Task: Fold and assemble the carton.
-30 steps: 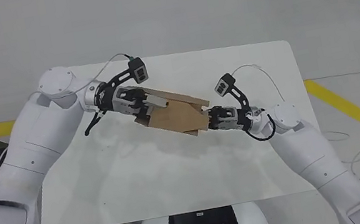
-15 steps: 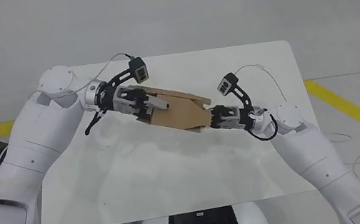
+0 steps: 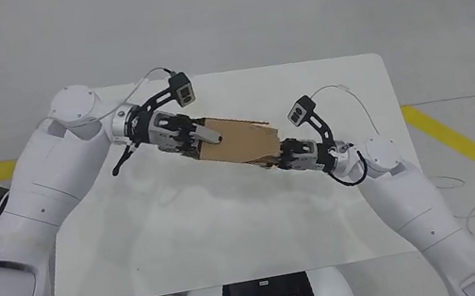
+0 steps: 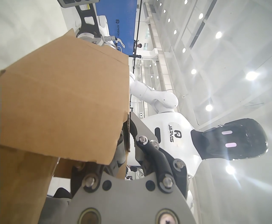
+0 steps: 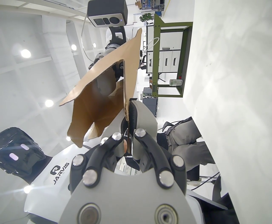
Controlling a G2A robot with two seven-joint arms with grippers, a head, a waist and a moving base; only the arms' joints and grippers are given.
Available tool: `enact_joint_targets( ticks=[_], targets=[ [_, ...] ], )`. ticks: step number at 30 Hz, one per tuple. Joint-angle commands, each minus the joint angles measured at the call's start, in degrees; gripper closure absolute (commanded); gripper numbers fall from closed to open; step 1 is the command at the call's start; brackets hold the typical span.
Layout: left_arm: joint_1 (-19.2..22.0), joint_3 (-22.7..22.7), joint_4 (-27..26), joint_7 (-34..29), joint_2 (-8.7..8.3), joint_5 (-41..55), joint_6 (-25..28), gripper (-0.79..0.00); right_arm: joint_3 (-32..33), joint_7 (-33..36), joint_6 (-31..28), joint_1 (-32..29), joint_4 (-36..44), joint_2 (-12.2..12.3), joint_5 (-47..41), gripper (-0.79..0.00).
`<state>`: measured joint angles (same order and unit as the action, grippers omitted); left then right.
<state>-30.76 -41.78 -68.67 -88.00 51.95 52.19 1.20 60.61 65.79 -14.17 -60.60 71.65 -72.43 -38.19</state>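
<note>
- Left gripper at the carton's left end. In the left wrist view one of its fingers presses a cardboard edge; the other is mostly hidden behind a folded flap. It appears clamped on that wall.
- Carton, brown cardboard, is held above the white table, mid-table, spanning the gap between the two grippers. Its underside and whether it touches the table cannot be made out from above.
- The carton's long axis runs left to right, its right end slightly nearer the robot.
- In the right wrist view the carton shows its inside: an open end with loose flaps faces that camera.
- Right gripper at the carton's right end, pinching one thin panel edge between its fingers, with no gap visible.
</note>
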Motion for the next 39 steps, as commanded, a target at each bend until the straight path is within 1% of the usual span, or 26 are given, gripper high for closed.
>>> enact_joint_targets(
  ticks=[1,6,9,15,20,23,30,39],
  targets=[
    [0.1,-0.3,0.2,0.0,-0.03,0.0,0.2,0.0,0.0,-0.2,0.0,-0.1,0.1,0.0,0.0,-0.785],
    [0.2,-1.4,1.0,0.0,-0.17,-0.4,0.9,0.0,0.5,-0.9,-0.6,-0.4,0.6,0.1,0.0,-0.785],
    [0.1,-2.3,1.5,0.0,-0.25,1.1,0.9,0.0,1.0,-1.2,-1.3,-0.5,0.8,0.1,-0.3,-0.785],
    [-0.5,-3.3,0.8,0.0,-0.65,3.4,0.2,0.0,2.0,-2.9,-3.3,-1.1,-0.4,0.2,-0.5,-0.785],
    [-1.0,-2.5,-1.4,0.0,-1.2,4.8,-1.8,0.0,1.8,-3.1,-4.9,-1.1,-2.0,-0.1,-1.2,-0.785],
    [-1.3,-1.8,-3.1,0.0,-1.52,7.4,-3.3,0.0,1.0,-3.3,-6.3,-0.7,-3.2,-0.3,-0.5,-0.785],
    [-1.1,0.0,-4.9,0.0,-2.38,9.0,-4.1,0.0,-1.2,-2.7,-8.3,0.4,-4.8,-1.1,-0.7,-0.785],
    [0.2,2.7,-4.0,0.0,-2.63,9.5,-3.9,0.0,-1.9,-1.2,-8.9,0.8,-3.7,-1.5,-1.6,-0.785]
  ],
)
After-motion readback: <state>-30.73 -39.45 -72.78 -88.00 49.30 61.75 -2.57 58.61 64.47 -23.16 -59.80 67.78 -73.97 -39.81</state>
